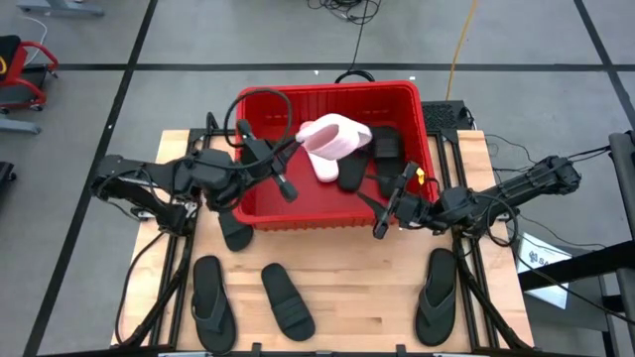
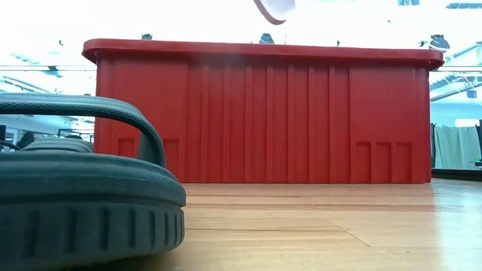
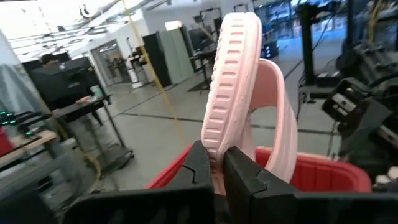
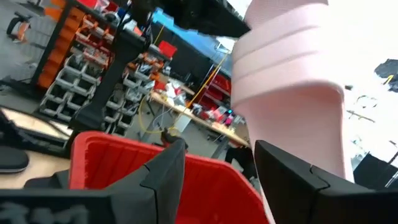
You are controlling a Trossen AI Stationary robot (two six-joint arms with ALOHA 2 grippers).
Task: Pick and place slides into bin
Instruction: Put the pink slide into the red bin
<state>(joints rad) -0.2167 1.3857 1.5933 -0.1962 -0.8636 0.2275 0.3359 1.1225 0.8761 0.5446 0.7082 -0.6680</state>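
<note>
My left gripper [image 1: 298, 142] reaches from the table's left over the red bin [image 1: 260, 213] and is shut on a pale pink slide [image 1: 335, 137], which is held above the bin. Its tip also shows at the top of the low view [image 2: 273, 9]. Inside the bin lie a second pale slide [image 1: 323, 167] and black slides [image 1: 385, 149]. My right gripper [image 1: 392, 201] is open and empty at the bin's near right rim, and the pink slide [image 4: 292, 93] shows ahead of it. Black slides [image 1: 288, 300] lie flat on the table. My left gripper pinches the edge of the pink slide's sole [image 3: 214, 146] between its two fingers, at one end of the slide. The fingers come roughly level from the table's left. The slide stands on edge with its strap [image 3: 280, 118] to one side, lifted clear above the bin.
On the wooden table near the front lie black sandals at left [image 1: 211, 297] and right [image 1: 437, 296], and one [image 1: 234, 228] partly under the left arm. A black slide [image 2: 75, 188] fills the low view's left. The bin's tall walls [image 2: 263, 113] stand mid-table.
</note>
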